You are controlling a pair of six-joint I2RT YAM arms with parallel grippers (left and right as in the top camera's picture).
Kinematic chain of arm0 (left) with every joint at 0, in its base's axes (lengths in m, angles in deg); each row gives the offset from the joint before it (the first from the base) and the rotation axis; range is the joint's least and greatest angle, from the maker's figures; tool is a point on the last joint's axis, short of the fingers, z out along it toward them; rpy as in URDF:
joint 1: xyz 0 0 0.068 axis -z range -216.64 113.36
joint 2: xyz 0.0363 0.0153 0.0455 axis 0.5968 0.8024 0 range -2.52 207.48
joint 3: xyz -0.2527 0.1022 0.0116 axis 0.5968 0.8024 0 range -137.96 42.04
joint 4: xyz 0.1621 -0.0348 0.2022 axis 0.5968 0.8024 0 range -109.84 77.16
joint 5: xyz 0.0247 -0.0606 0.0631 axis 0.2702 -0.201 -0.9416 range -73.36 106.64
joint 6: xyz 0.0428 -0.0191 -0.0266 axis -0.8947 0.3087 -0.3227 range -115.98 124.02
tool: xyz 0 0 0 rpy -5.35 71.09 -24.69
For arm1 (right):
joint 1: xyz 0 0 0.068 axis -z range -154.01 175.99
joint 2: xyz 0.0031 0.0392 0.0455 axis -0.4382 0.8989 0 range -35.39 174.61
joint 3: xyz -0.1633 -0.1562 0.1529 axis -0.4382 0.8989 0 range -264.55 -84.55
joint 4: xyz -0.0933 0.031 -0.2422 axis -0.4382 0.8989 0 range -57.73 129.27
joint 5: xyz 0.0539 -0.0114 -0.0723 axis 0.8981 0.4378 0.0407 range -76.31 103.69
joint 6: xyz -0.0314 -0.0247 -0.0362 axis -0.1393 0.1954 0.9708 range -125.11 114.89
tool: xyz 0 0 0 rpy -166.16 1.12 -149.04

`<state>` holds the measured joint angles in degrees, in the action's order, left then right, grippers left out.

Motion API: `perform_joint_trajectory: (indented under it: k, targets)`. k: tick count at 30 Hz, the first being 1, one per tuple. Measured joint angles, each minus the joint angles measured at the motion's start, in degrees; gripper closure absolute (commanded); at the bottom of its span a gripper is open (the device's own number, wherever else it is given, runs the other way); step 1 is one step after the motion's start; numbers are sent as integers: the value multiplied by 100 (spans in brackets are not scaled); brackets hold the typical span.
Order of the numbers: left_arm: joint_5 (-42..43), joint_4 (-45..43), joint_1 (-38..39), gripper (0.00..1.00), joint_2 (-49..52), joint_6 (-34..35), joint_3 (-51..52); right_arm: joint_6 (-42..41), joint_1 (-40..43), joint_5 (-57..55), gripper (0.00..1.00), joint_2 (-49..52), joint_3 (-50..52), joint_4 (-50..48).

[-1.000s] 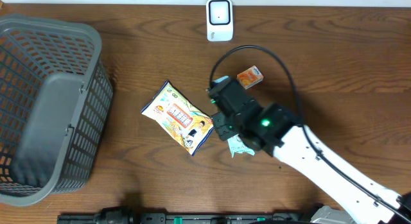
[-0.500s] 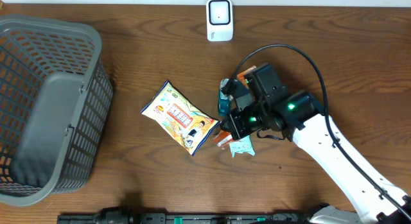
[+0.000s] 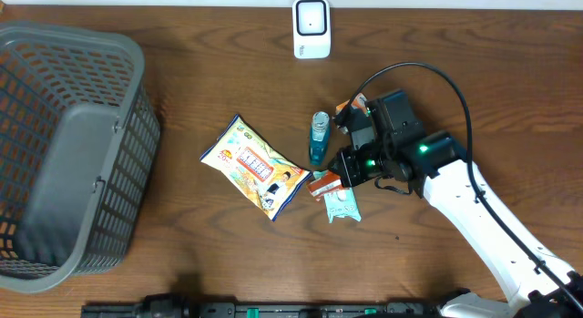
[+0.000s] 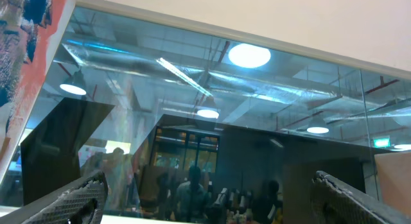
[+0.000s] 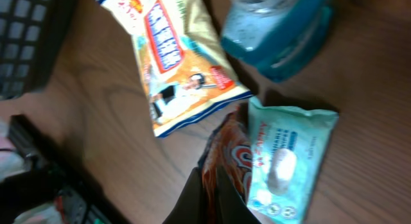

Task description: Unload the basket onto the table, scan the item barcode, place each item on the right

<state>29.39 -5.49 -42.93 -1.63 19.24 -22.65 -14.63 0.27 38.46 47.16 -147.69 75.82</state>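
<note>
The right gripper (image 5: 207, 182), fingers pressed together, pinches the edge of the orange-red packet (image 5: 228, 153), which is held up over the wipes pack (image 5: 286, 156).

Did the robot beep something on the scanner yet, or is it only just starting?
Just starting. Done: the right tool is shut on the edge of the red-orange packet, which is held up over the wipes pack. In hand: that pinch. Left to do: carry the packet to the white scanner at the table's back edge and show its barcode. Nothing is at the scanner now.
</note>
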Motion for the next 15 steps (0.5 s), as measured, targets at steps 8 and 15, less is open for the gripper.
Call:
perform_joint_trajectory:
  k: [8,15]
  targets:
    - [0,-2,0,0,0,2,0,160,0,-227,99,0,0,76]
    - [0,0,0,0,0,2,0,990,0,675,99,0,0,76]
